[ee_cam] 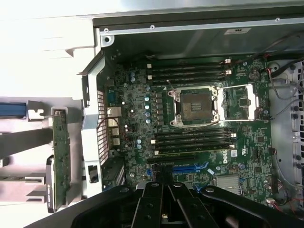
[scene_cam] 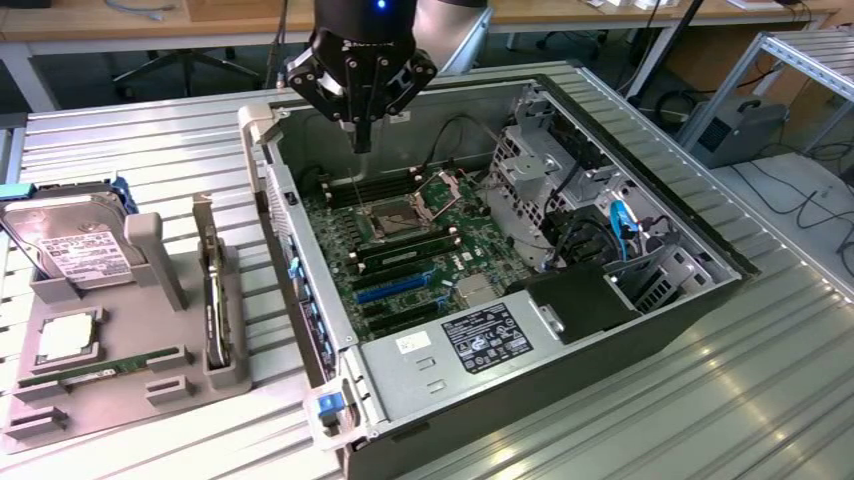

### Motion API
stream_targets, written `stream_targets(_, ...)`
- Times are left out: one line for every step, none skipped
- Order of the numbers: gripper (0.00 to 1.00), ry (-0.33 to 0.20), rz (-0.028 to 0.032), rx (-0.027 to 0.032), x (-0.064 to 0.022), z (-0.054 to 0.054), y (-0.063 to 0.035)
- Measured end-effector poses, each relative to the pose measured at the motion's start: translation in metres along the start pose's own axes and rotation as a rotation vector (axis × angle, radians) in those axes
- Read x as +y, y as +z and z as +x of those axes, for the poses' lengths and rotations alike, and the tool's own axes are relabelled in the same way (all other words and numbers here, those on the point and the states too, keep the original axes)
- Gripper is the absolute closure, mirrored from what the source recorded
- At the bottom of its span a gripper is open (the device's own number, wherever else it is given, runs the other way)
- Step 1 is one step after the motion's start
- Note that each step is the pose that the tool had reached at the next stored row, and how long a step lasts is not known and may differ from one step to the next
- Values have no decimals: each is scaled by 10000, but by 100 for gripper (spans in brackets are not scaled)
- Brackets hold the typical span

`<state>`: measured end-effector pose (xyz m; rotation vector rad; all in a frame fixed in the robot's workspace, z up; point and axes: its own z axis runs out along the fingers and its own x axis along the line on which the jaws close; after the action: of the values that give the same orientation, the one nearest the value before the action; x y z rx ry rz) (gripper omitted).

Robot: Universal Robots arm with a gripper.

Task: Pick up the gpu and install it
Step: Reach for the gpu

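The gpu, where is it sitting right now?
The gpu stands on edge in the grey holder on the exterior view's left, between the hard drive and the open computer case.

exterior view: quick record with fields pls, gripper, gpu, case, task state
gripper: black gripper, shut, empty, hanging over the open grey metal computer case
gpu: thin dark flat card with silvery end bracket, standing on edge in the grey plastic holder tray, at the exterior view's left of the case
motherboard: green board lying in the case
task state: gpu not yet picked up
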<state>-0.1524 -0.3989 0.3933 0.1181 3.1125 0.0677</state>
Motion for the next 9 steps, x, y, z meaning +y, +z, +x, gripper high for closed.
stream_targets(89, 0, 0, 0, 0, 4, 0)
stream_targets(89, 0, 0, 0, -1, 8, 0)
stream_targets(89, 0, 1, 1, -1, 15, -1)
stream_targets(89, 1, 0, 0, -1, 19, -1)
stream_targets(89, 0, 0, 0, -2, 24, -1)
stream_targets(89, 1, 0, 0, -2, 28, -1)
stream_targets(89, 0, 0, 0, -2, 32, -1)
stream_targets(89, 0, 1, 0, -3, 36, -1)
stream_targets(89, 0, 0, 0, -3, 41, -1)
